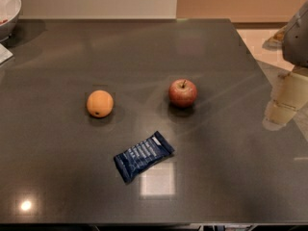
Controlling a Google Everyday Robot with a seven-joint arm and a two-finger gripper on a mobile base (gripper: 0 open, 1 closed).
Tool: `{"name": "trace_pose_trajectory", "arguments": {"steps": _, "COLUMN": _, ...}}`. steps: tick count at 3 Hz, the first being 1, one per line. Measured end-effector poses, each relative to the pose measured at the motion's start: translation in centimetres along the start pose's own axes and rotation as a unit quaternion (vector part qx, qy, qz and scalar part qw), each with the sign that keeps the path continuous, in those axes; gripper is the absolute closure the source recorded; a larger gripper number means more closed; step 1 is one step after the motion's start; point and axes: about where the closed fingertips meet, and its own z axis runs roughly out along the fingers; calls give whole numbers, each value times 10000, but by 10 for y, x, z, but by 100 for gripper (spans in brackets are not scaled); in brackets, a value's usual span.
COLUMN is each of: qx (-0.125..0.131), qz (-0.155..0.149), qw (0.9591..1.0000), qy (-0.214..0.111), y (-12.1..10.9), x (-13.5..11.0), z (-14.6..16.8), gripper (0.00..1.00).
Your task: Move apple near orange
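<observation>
The apple (183,93) is small, red with yellowish streaks and a short dark stem, and stands upright right of the middle of the dark table (144,47). The orange (100,103) is round, matte and pale orange with a small dark spot, and lies to the left of the apple, well apart from it. My gripper (280,110) is at the right edge of the view, over the table's right side, well to the right of the apple and a little higher in the view. It touches neither fruit.
A dark blue snack packet (143,156) lies on the table in front of the two fruits. A white bowl (7,11) stands at the far left corner. The table's far edge meets a light wall; its right edge borders tan floor.
</observation>
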Motion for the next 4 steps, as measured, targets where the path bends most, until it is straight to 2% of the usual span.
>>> {"name": "trace_pose_trajectory", "arguments": {"steps": 1, "qx": 9, "qz": 0, "qw": 10000, "qy": -5, "y": 0, "x": -1, "z": 0, "gripper": 0}}
{"name": "trace_pose_trajectory", "arguments": {"steps": 2, "qx": -39, "qz": -43, "qw": 9994, "qy": -331, "y": -14, "x": -17, "z": 9, "gripper": 0}}
{"name": "trace_pose_trajectory", "arguments": {"steps": 4, "qx": -373, "qz": -185, "qw": 9930, "qy": -1103, "y": -44, "x": -67, "z": 49, "gripper": 0}}
